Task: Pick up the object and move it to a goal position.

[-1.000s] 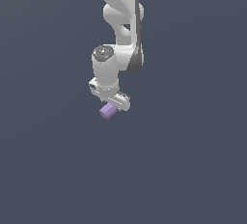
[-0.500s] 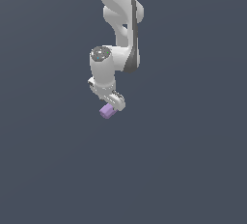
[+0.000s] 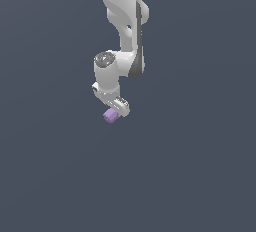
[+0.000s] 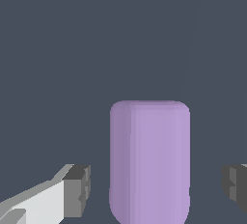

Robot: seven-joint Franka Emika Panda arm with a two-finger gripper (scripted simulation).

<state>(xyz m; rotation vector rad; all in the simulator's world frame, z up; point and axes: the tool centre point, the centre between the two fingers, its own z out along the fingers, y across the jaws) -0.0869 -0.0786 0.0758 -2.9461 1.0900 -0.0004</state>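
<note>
The object (image 3: 110,115) is a small light-purple stubby block with rounded edges, lying on the dark grey floor. In the wrist view the object (image 4: 149,162) stands between my two fingers, with a gap on each side. My white gripper (image 3: 116,110) is low over it, open, with its jaws on either side of the object and not touching it. One dark finger pad (image 4: 78,189) shows on one side, and the other pad (image 4: 235,183) at the frame's edge. In the exterior view the fingers are mostly hidden behind the hand.
The white arm (image 3: 125,21) comes down from the top of the exterior view. Plain dark grey floor (image 3: 190,166) lies all around. No goal marker shows in either view.
The gripper has shifted slightly to the exterior view's left and turned a little over the object. The object has stayed in place.
</note>
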